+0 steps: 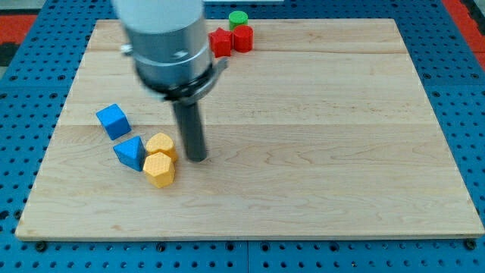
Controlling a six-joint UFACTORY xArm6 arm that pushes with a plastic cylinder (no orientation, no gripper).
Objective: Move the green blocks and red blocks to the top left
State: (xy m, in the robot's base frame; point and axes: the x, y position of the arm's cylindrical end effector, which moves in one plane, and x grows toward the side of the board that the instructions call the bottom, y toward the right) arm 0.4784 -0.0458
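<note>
A green round block (pixel 239 19) sits at the view's top edge of the wooden board, a little right of centre. Just below it a red round block (pixel 242 38) touches a red star-like block (pixel 220 42) on its left. My tip (pixel 198 158) rests on the board left of centre, far below the red and green blocks. It stands just right of two yellow blocks, close to the upper one; whether it touches it I cannot tell. The arm's grey body hides the board's upper left-centre part.
Two yellow blocks, an upper one (pixel 161 145) and a hexagonal one (pixel 159 170), lie touching. A blue triangular block (pixel 130 152) lies left of them and a blue cube (pixel 113 120) further up-left. The wooden board (pixel 341 152) lies on a blue pegboard.
</note>
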